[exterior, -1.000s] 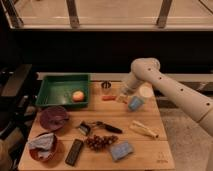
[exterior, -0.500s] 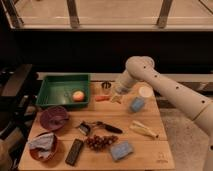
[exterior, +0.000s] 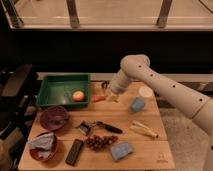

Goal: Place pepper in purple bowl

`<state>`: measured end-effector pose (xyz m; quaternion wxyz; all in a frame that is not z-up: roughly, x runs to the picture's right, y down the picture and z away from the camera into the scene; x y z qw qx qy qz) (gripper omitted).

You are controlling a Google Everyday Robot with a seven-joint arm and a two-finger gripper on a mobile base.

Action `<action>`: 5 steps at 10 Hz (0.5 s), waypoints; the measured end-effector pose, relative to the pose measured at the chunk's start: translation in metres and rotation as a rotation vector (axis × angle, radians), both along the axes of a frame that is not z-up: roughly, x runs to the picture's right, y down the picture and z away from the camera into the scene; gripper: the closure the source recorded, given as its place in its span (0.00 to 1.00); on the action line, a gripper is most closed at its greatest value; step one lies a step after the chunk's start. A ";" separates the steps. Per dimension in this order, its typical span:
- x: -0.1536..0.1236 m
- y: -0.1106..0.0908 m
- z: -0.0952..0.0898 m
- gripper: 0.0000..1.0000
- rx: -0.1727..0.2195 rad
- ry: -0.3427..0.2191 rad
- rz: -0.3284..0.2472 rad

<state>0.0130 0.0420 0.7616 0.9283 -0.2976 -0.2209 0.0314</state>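
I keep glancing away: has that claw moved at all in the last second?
Yes. The claw has swung left, away from the white cup, carrying the pepper toward the green tray.

Single white arm [exterior: 165,85] enters from the right edge, rising leftward to a bent elbow above the back edge of the desk. From the elbow the forearm drops down and left. Wrist angled downward. The claw [exterior: 111,97] sits well above the back-centre part of the desk, pointing down and slightly toward the left edge.
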 end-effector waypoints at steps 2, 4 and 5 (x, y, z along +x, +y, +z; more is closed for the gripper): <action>-0.048 -0.001 -0.008 1.00 0.031 -0.051 -0.061; -0.097 -0.001 -0.017 0.90 0.056 -0.102 -0.107; -0.124 -0.002 -0.022 0.80 0.067 -0.136 -0.124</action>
